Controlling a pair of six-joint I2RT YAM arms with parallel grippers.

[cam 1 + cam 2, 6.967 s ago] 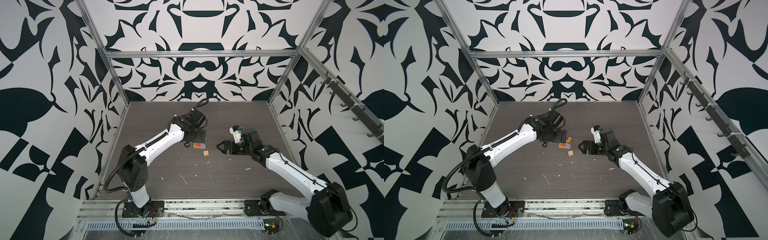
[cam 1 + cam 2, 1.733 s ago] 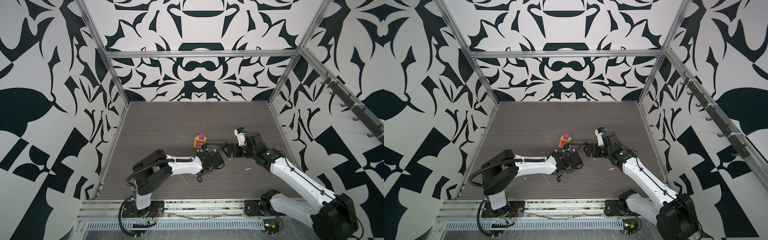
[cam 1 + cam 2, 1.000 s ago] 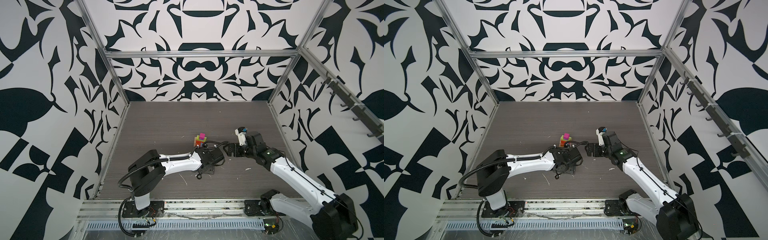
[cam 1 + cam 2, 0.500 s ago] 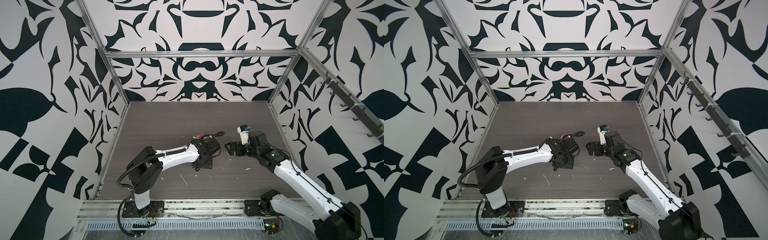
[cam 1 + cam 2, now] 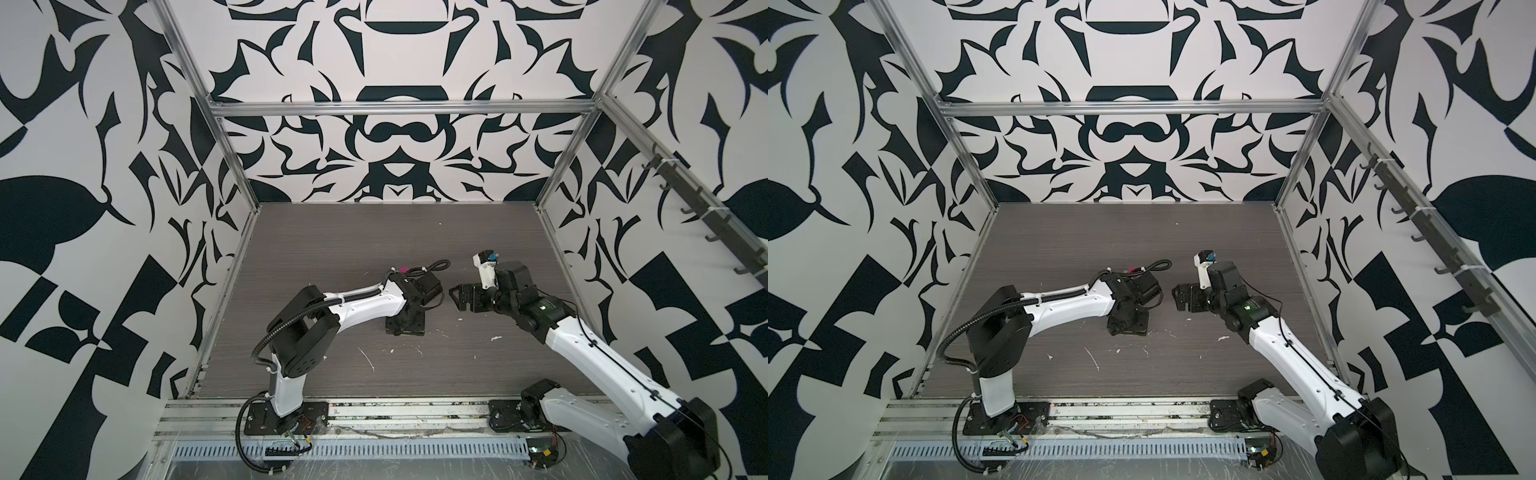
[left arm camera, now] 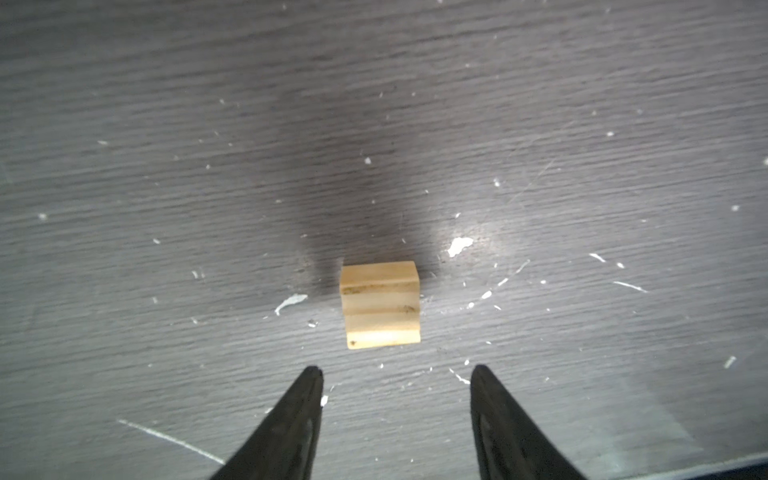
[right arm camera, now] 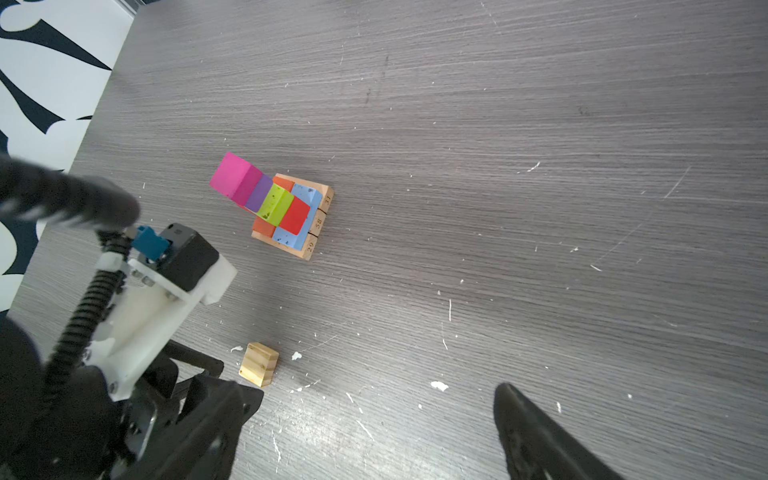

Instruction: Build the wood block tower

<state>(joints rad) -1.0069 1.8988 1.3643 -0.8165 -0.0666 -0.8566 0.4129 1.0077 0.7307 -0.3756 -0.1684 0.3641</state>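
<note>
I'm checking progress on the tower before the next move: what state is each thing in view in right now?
wood block tower: standing upright, magenta cube topmost.
plain wood cube: lying loose on the table, apart from the tower, not gripped.
left gripper: open, empty, tips just short of the plain wood cube.
right gripper: open, empty.

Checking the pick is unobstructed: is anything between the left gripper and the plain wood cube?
Nothing visible does. In the left wrist view the plain wood cube lies alone just ahead of the open left gripper, in line with the gap between its jaws; only bare, white-flecked table separates them.
</note>
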